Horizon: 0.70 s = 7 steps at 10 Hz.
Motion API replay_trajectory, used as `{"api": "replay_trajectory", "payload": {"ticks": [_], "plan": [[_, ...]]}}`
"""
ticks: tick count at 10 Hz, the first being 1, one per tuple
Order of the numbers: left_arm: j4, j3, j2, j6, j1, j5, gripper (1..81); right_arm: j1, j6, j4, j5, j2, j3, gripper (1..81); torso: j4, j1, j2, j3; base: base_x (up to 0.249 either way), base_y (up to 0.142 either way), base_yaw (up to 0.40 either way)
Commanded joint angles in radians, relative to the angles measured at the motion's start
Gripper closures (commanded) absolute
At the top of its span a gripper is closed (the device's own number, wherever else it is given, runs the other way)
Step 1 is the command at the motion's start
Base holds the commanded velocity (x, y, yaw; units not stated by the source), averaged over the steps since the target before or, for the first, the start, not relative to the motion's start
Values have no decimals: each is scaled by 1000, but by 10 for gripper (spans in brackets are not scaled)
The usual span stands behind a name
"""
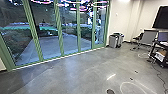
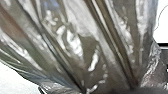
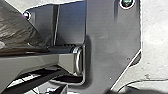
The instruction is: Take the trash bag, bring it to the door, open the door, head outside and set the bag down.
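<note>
In the head view, looking over a smooth grey floor [image 1: 75, 67] toward tall glass panels [image 1: 58, 27] in green frames; past the glass, a pale paved path [image 1: 45, 47] between dark planting, with pink and violet rings of light reflected high up; at the right-hand end of the glass, a narrow green-framed door [image 1: 94, 40], standing in line with the panels; just beside it, against the pale wall, two grey bins [image 1: 113, 41] close together; farther right, a grey-backed chair [image 1: 149, 37], a dark screen [image 1: 161, 18] on the wall, and a black cart [image 1: 155, 53] with a cable [image 1: 159, 72] trailing over the floor.

In the left wrist view, very near the lens, the shiny, translucent brown trash bag [image 2: 87, 47]; drawn into long pleats, narrowing toward the left gripper [image 2: 117, 91]; cannot tell its opening or its grip on the plastic.

In the right wrist view, part of the same brown plastic, hanging across the robot's dark plate [image 3: 110, 32] beside the jointed bar [image 3: 35, 60]; cannot tell the opening of the right gripper [image 3: 140, 91].
</note>
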Motion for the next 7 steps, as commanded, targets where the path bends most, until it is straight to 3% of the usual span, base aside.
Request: {"api": "replay_trajectory", "payload": {"ticks": [1,7], "plan": [[0,-2,-6,3,-53,85,811,48,-2,-3,-62,-2,1,10,0,0,0,0,135,-64,0],[0,-2,-5,3,-53,85,811,47,-2,-4,-62,-2,1,10,0,0,0,0,135,-68,0]]}}
